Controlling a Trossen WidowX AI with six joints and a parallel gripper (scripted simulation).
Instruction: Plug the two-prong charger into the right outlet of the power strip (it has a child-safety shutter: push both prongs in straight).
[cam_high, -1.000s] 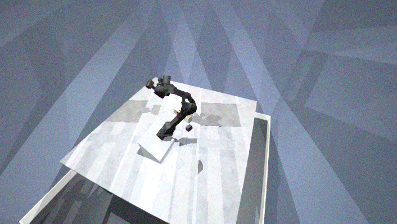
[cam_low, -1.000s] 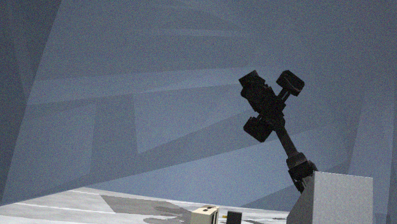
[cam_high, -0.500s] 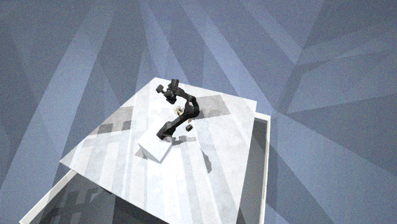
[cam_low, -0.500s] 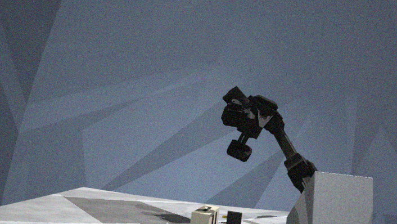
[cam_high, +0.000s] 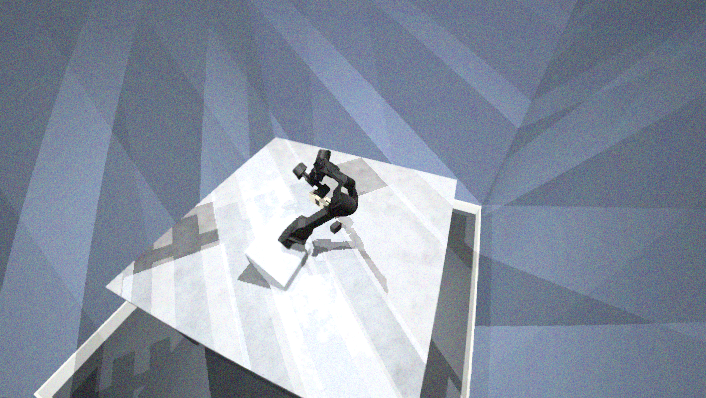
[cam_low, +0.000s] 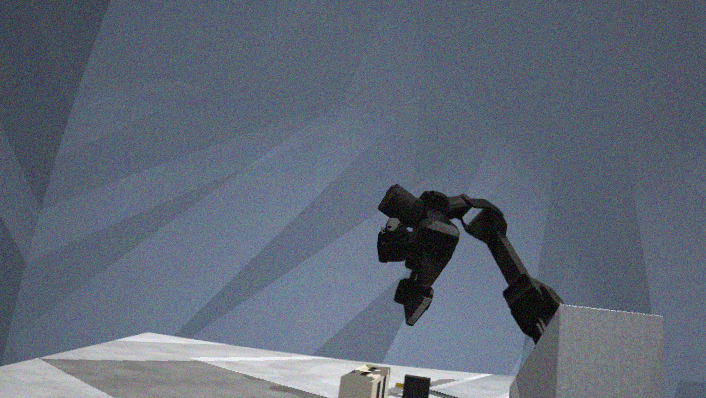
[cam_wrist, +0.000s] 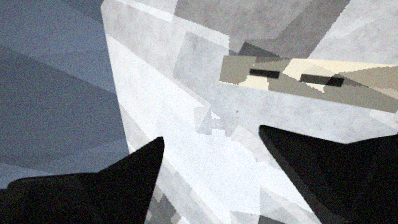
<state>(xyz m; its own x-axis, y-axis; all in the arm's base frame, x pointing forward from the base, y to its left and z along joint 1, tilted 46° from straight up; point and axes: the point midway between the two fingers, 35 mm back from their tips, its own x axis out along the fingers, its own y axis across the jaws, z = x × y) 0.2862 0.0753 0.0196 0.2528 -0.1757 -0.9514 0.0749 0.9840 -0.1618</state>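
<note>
The power strip (cam_high: 314, 199) (cam_low: 354, 387) (cam_wrist: 232, 70) is a cream block on the table. Dark slots show on its top in the wrist view, at the upper right, where its right end is cut off by the frame. The charger (cam_high: 336, 227) (cam_low: 416, 386) is a small dark block on the table beside the strip, towards the arm's base. A bit of yellow prong (cam_low: 399, 385) shows at its side facing the strip. The charger is not seen in the wrist view. My gripper (cam_high: 322, 191) (cam_low: 412, 320) (cam_wrist: 211, 135) is open and empty, pointing down, well above the table and near the strip.
A large white block (cam_high: 277, 262) (cam_low: 610, 350) stands at the foot of the arm. The pale table (cam_high: 410, 260) ends beyond the strip, and its edge shows at the left of the wrist view. A light rim (cam_high: 472, 300) runs below the table's right side.
</note>
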